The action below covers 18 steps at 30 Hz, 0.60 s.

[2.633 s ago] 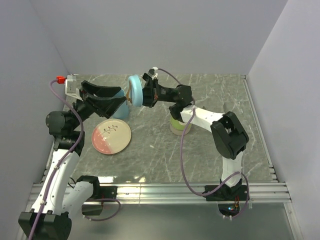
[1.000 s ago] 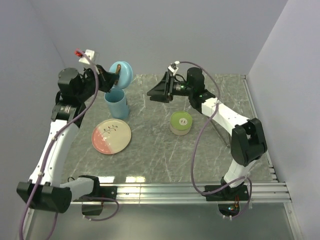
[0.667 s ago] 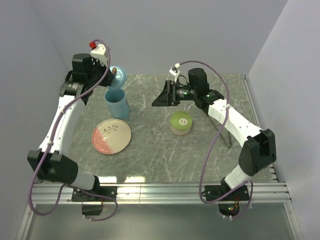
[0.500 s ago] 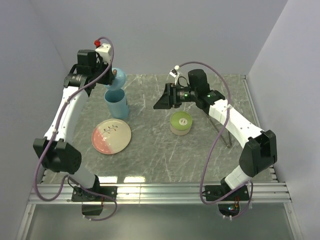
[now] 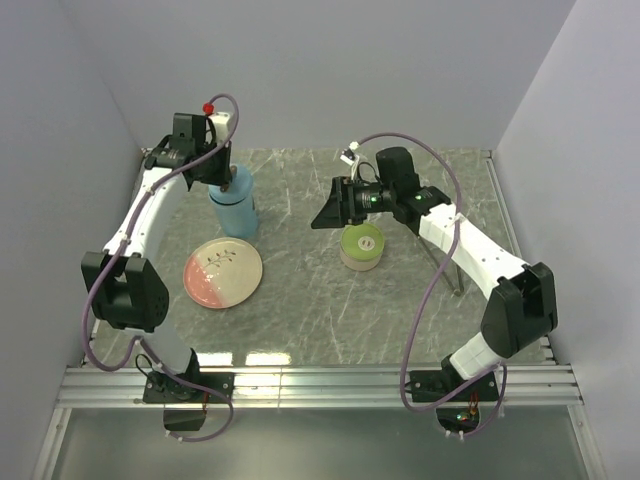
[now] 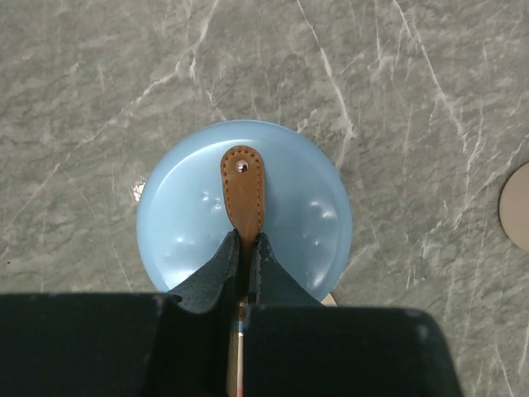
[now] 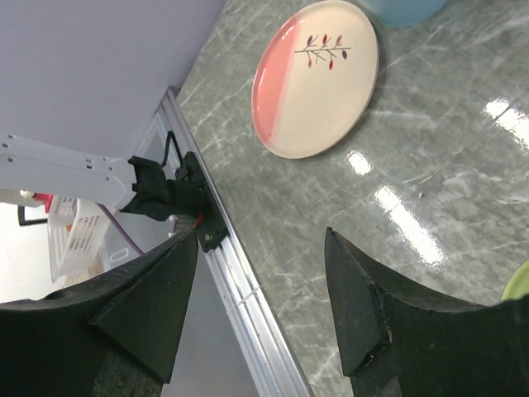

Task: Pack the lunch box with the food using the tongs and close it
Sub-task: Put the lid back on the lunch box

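Jaws on my right gripper (image 7: 263, 240) stand wide and hold nothing, hanging over the table (image 5: 300, 300) beside the green pot (image 5: 360, 245), while my left gripper (image 6: 245, 240), arm stretched far back and bent down, pinches the brown tab (image 6: 241, 190) of the blue lid (image 6: 306, 215), now lowered onto the blue lunch box (image 5: 232, 212) instead of tilted above it.

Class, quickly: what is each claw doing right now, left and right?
Left claw: closed, pinching the brown tab on the blue lid.
Right claw: open, holding nothing.
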Motion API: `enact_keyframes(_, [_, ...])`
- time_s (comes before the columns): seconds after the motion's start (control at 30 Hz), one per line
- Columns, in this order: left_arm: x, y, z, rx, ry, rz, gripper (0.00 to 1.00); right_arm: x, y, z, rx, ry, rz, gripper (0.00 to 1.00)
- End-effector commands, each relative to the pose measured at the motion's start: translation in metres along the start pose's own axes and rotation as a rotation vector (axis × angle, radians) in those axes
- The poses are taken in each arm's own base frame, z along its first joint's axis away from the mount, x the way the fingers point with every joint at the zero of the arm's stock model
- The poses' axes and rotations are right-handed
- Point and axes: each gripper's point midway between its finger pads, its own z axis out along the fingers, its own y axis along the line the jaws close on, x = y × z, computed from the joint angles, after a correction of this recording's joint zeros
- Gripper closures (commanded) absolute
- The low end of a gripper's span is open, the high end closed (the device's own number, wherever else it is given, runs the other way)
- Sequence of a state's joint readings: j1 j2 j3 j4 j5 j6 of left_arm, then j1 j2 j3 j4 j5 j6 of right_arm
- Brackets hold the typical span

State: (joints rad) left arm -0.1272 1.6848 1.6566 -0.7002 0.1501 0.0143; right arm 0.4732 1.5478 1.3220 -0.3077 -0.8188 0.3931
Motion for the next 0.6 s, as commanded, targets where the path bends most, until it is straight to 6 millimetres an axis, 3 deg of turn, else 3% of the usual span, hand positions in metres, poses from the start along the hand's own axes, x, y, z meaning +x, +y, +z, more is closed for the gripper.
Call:
enact_keyframes(0.0, [0.000,0.003,0.008,-0.005,-0.014,-0.008,0.99,-0.014,0.014,-0.013,-0.006,-0.058,-0.083,0.30])
enact_keyframes(0.27, [0.013,0.010,0.021,-0.032,0.012,-0.011,0.98,-0.013,0.015,-0.014,-0.010,-0.061,-0.083,0.30])
enact_keyframes(0.57, [0.006,0.016,0.024,-0.043,0.008,-0.011,0.97,-0.009,0.013,-0.012,-0.016,-0.048,-0.074,0.30])
